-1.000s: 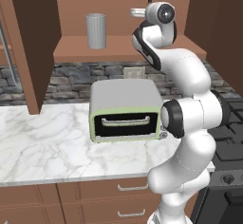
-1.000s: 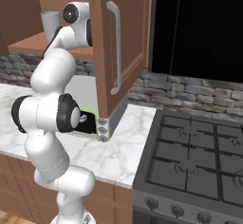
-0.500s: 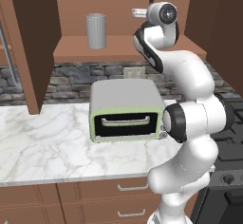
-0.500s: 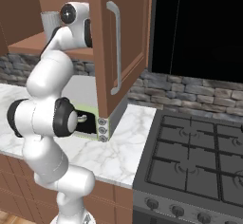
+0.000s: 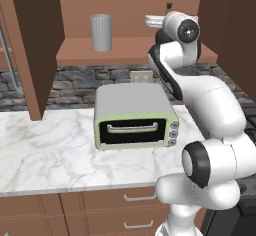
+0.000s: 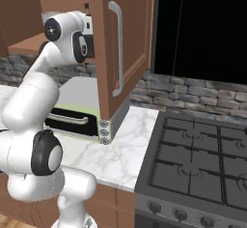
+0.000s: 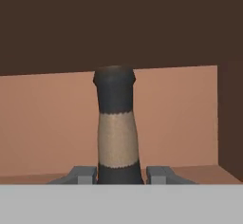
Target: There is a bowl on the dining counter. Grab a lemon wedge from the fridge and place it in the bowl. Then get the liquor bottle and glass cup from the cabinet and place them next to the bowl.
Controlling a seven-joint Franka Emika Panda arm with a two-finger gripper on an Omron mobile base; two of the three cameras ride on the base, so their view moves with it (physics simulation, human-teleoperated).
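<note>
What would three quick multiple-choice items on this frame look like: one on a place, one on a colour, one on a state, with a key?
1. Where does the glass cup stand?
A. on the cabinet shelf
B. on top of the toaster oven
C. on the stove

2. What colour is the front frame of the toaster oven?
A. red
B. pale green
C. blue

3. How does the claw stand with the liquor bottle?
A. wide open, far from it
B. one finger on each side of its neck, closed on it
C. shut, empty, beside it

Key:
1 A: the left base view shows the cup on the wooden shelf above the oven.
2 B: a pale green rim frames the dark oven door.
3 B: the hand view shows the neck between the finger tips, flush against both.
</note>
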